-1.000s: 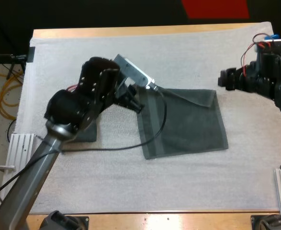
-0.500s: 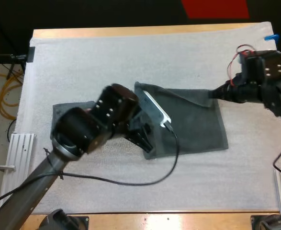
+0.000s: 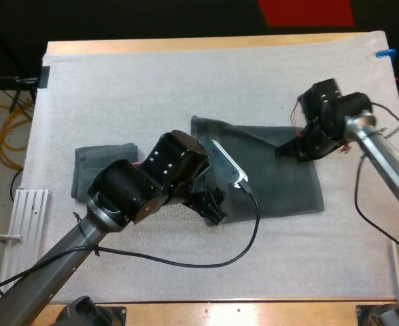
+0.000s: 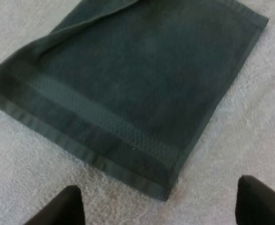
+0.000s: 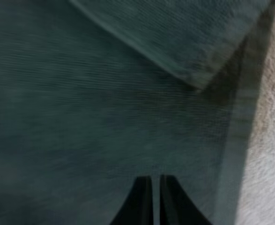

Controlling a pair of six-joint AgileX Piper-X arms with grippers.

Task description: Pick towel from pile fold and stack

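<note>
A dark grey-green towel [image 3: 281, 180] lies spread flat on the white mat, its far edge turned over in a narrow flap [image 3: 253, 134]. My left gripper [image 3: 215, 209] hovers at the towel's near left corner. In the left wrist view its fingers [image 4: 67, 208] stand wide apart, open, with that towel corner [image 4: 163, 185] just ahead of them. My right gripper [image 3: 285, 151] is low over the towel's far right part. Its fingertips [image 5: 144, 199] are shut together above the towel [image 5: 81, 117], beside the turned-over flap [image 5: 184, 37].
A folded dark towel [image 3: 98, 170] lies on the mat to the left of my left arm. White mat [image 3: 185, 81] stretches beyond the towel, and more of it [image 3: 287, 258] lies nearer the front edge. A black cable [image 3: 206, 261] trails over the mat below the left arm.
My left gripper has swung from the towel's far left corner to its near left corner. My right arm came in from the right to the towel's far right part and its fingers closed.
</note>
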